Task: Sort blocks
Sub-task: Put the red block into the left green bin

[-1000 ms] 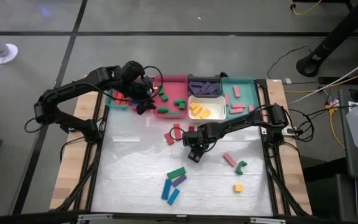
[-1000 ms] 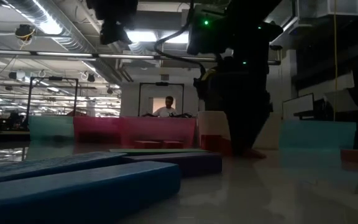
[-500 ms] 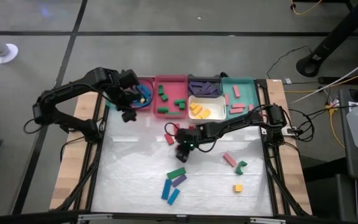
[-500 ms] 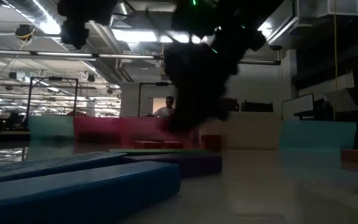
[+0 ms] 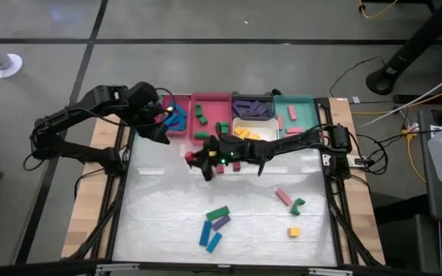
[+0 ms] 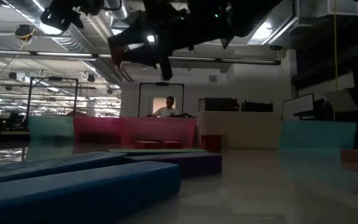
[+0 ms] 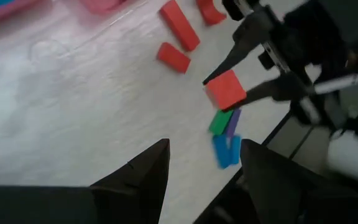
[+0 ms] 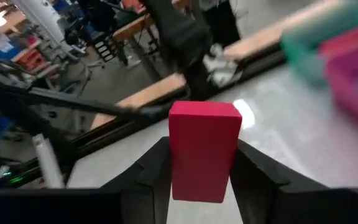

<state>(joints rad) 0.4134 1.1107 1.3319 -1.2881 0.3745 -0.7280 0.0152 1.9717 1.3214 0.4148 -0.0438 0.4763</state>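
Note:
My right gripper hangs above the table's middle, in front of the trays, shut on a red block. The left wrist view shows that block in the air. Three more red blocks lie on the table behind it. Green, purple and blue blocks lie toward the near edge, with a pink, a green and a yellow one to their right. My left gripper is open and holds nothing; it hovers at the far left, beside the tray with blue blocks. My right gripper pinches the red block between its two fingers, on two opposite sides. The fingers lie nearly level and point toward the table's left edge. The block is lifted clear of the table, and its free end sticks out past the fingertips.
A row of trays stands along the far edge: a pink one with green blocks, a dark one with purple blocks, a white one with yellow blocks and a teal one with pink blocks. Long blue blocks lie right before the low camera.
My right gripper has risen from the table with the red block and swung toward the left and far side, tipping from pointing down to nearly level. The block now hangs clear of the table. My left gripper has drawn back from the trays toward the left edge and rolled.

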